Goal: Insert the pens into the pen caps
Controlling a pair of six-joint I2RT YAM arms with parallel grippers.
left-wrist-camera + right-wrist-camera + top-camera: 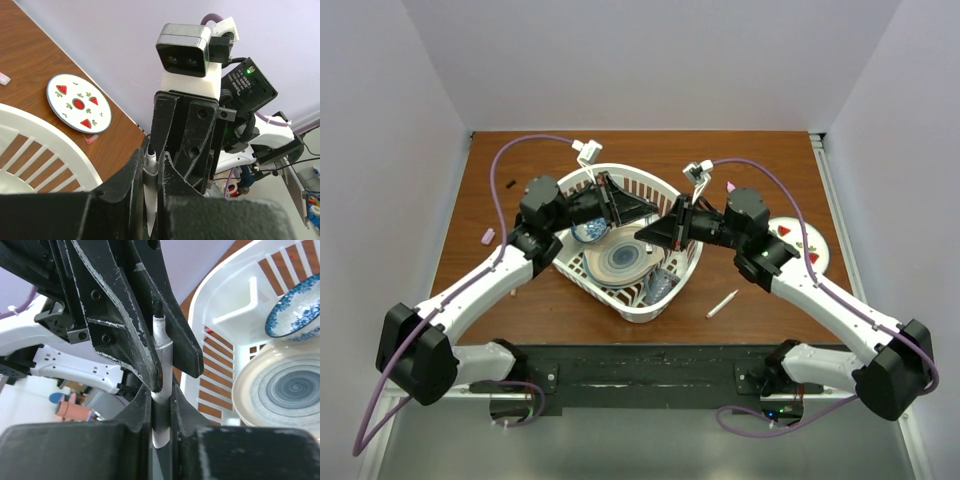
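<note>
My left gripper (638,208) and right gripper (655,230) meet tip to tip above the white basket (620,178). In the left wrist view my left gripper (150,170) is shut on a white pen (149,159), whose dark tip points at the right gripper. In the right wrist view my right gripper (161,405) is shut on a white pen barrel (161,345) that runs up between the left fingers. It looks like the same pen. Another white pen (722,304) lies on the table right of the basket. A pink cap (488,237) and a black cap (508,185) lie at the left.
The basket holds a spiral-patterned plate (620,260), a blue bowl (295,310) and a glass (660,285). A watermelon-print plate (810,245) sits at the right, with a small pink piece (91,140) beside it. Another pink piece (730,186) lies behind the right gripper.
</note>
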